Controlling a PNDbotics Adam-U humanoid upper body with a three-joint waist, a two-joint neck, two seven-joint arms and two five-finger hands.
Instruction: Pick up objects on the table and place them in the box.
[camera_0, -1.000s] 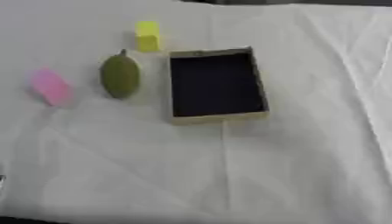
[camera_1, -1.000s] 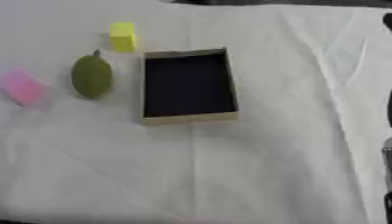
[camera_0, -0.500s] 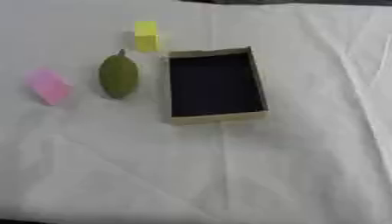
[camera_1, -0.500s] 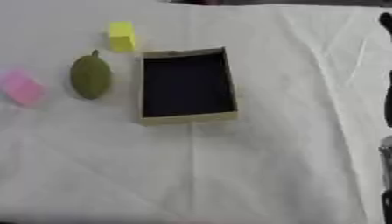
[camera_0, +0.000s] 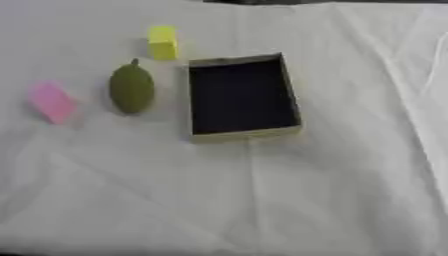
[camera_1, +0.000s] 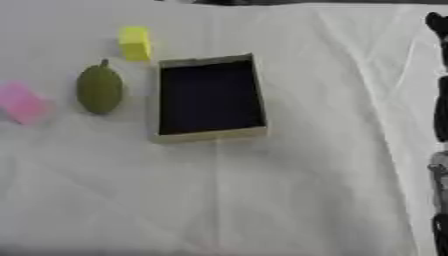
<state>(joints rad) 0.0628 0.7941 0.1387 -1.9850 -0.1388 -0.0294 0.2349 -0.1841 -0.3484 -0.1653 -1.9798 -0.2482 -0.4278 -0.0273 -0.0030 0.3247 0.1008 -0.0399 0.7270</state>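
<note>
Right hand (camera_1: 440, 107) shows only as a dark, jointed strip along the 3 o'clock edge of the right eye view, well apart from everything on the table, and whether it is open or closed cannot be told. The left hand is in neither view. An open rectangular cardboard box with a dark inside (camera_0: 244, 132) lies near the middle of the white cloth-covered table (camera_0: 262, 200) and looks empty. At the box's 9 o'clock, just beside its wall but apart from it, lies an olive-green oval fruit with a small stem (camera_0: 132, 89). A small yellow block (camera_0: 163, 42) stands at the box's 11 o'clock, near its far corner. A pink flat oblong piece (camera_0: 52, 102) lies further out at 9 o'clock, beyond the fruit. None of the three is in the box yet, so the task appears to be at its very start. Since all three lie toward 9 o'clock, the left hand seems better placed to reach them. The fruit, near the box, makes a sensible first pick: come down from above, close across its narrow width, and lift it clear of the box wall before letting go. Compared with a second ago, the objects and the box lie as they did, and the dark strip is at the same edge.
</note>
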